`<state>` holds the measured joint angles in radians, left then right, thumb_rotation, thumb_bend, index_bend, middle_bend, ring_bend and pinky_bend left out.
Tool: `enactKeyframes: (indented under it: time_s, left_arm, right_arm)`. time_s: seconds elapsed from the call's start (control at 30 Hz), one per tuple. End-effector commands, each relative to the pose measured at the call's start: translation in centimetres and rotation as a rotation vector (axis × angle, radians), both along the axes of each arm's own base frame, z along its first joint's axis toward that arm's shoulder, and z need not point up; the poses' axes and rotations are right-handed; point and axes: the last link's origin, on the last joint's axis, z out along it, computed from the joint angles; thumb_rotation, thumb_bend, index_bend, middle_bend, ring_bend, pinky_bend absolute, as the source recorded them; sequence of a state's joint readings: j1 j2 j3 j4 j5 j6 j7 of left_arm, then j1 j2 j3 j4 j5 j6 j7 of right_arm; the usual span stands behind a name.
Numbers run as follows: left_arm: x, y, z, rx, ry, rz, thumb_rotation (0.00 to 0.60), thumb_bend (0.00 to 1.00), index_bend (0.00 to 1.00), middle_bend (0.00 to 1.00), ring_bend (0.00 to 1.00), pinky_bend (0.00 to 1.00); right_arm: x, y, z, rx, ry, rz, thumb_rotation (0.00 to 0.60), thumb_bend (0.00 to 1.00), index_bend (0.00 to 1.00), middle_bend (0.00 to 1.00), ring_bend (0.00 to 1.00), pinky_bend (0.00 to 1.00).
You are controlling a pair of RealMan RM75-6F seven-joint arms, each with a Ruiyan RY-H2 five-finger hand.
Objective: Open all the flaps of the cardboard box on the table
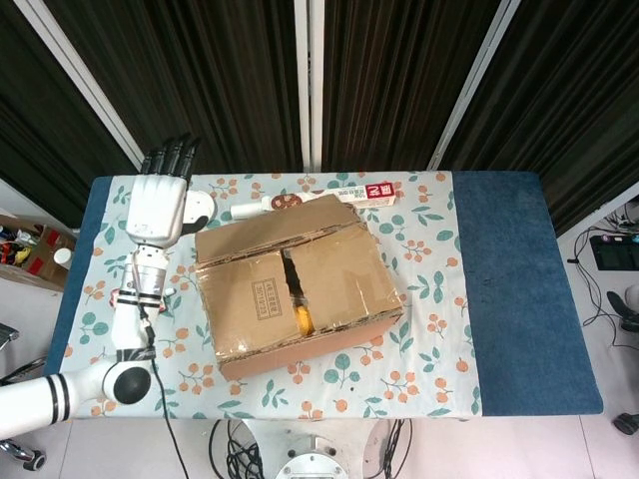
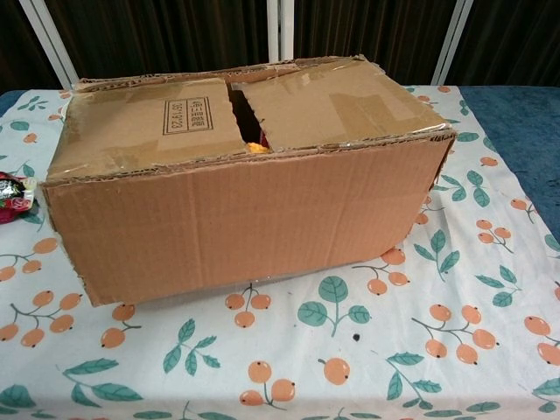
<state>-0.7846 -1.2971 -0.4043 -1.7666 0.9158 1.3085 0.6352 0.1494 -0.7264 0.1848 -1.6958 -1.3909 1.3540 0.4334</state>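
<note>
My left hand (image 1: 158, 203) is raised, fingers straight and close together, holding nothing; right hand out of sight. One box (image 1: 295, 289) sits to its right. Far flap (image 1: 275, 228) folded back; two inner flaps (image 1: 256, 294) lie shut with a gap between. Next, I judge: lift one inner flap at the gap.

Behind your bench (image 1: 499, 299), with its blue top and floral cloth (image 1: 439, 329), hang dark curtains (image 1: 399, 80); white floor (image 1: 619, 439) surrounds it.

head view high overhead looking down, chest view low, close, both showing cardboard box (image 1: 295, 291)
</note>
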Motion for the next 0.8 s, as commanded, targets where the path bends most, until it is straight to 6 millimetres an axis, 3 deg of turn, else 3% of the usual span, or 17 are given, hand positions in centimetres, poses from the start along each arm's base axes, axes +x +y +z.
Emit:
enactKeyframes:
  time_s: [0.03, 0.23, 0.3, 0.43, 0.57, 0.63, 0.8]
  left_arm:
    - [-5.0, -3.5, 1.6, -0.093, -0.059, 0.055, 0.6, 0.0, 0.0, 0.05, 0.07, 0.17]
    - [-12.3, -8.2, 3.6, -0.074, -0.075, 0.106, 0.599, 0.0, 0.01, 0.05, 0.07, 0.17]
    - [-14.2, -9.7, 4.0, -0.069, -0.074, 0.121, 0.6, 0.0, 0.01, 0.05, 0.07, 0.17]
    - [-17.7, -12.9, 4.6, -0.041, -0.099, 0.149, 0.6, 0.0, 0.01, 0.05, 0.07, 0.17]
    - [-19.9, -15.1, 4.8, -0.03, -0.116, 0.177, 0.6, 0.0, 0.01, 0.05, 0.07, 0.17]
    - [-20.6, -15.9, 4.9, -0.014, -0.125, 0.183, 0.6, 0.0, 0.01, 0.05, 0.07, 0.17]
    - [-22.0, -17.4, 5.4, 0.025, -0.161, 0.197, 0.6, 0.0, 0.01, 0.05, 0.07, 0.17]
  right_arm:
    - [0.6, -0.5, -0.5, 0.016, 0.0, 0.019, 0.6, 0.18, 0.0, 0.0, 0.0, 0.0]
    - [3.4, -2.4, -2.2, 0.089, 0.004, 0.132, 0.6, 0.18, 0.0, 0.0, 0.0, 0.0]
    - [4.8, -3.2, -2.8, 0.121, 0.01, 0.193, 0.6, 0.22, 0.0, 0.0, 0.0, 0.0]
    - [8.4, -5.3, -4.8, 0.223, 0.019, 0.349, 0.6, 0.48, 0.0, 0.0, 0.0, 0.0]
    - [11.9, -7.3, -7.3, 0.354, 0.041, 0.459, 0.6, 0.82, 0.0, 0.04, 0.0, 0.0]
    - [13.8, -8.3, -8.7, 0.41, 0.068, 0.505, 0.6, 0.95, 0.0, 0.07, 0.0, 0.0]
    - [17.7, -9.9, -12.1, 0.531, 0.156, 0.575, 0.6, 1.0, 0.12, 0.14, 0.0, 0.0]
